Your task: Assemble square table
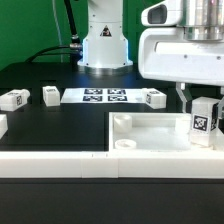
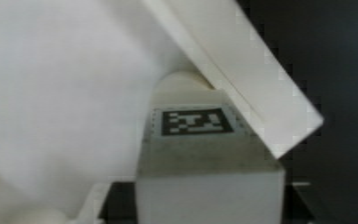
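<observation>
The black table (image 1: 60,125) carries everything. In the exterior view, my base (image 1: 104,48) stands on it at 12 o'clock. Just in front of the base the marker board (image 1: 105,96) lies flat. At the board's 9 o'clock lie the first leg (image 1: 50,95) and, farther out, the second leg (image 1: 15,98). They are apart from each other. At the board's 3 o'clock, just beside it, lies the third leg (image 1: 154,97). The square top (image 1: 150,135) rests at 4 o'clock of the picture. The long border wall (image 1: 50,160) runs along 6 o'clock.
</observation>
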Available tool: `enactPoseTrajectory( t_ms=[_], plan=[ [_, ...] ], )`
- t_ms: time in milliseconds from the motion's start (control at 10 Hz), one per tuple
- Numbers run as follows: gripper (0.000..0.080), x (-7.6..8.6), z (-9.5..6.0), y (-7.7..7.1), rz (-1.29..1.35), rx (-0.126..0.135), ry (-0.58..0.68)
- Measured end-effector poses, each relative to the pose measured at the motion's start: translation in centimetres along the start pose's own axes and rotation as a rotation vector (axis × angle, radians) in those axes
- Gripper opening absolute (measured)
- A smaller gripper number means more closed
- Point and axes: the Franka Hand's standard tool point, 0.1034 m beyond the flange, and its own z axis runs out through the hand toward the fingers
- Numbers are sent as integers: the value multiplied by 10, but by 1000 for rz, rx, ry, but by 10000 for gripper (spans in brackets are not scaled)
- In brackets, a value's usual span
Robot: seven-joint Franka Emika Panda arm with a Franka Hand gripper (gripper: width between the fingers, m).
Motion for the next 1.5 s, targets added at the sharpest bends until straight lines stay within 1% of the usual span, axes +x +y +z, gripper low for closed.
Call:
enactPoseTrajectory(
  t_ms=[200, 500, 700, 800, 900, 1000, 1100, 1200, 1300, 1500],
  plan=[
    [290, 1, 0, 4, 306, 28, -25],
    [290, 2, 1, 6, 536, 32, -55],
    [296, 1, 1, 6, 622, 28, -56],
    [296, -1, 1, 6, 601, 25, -53],
    [516, -7, 1, 5, 428, -2, -40],
    [516, -12, 0, 0, 329, 3, -25],
    [621, -16, -1, -2, 200, -6, -18],
    [641, -19, -2, -4, 143, -5, -17],
    [641, -18, -2, -4, 87, -5, -17],
    [648, -15, -2, -2, -136, -3, -14]
  ],
)
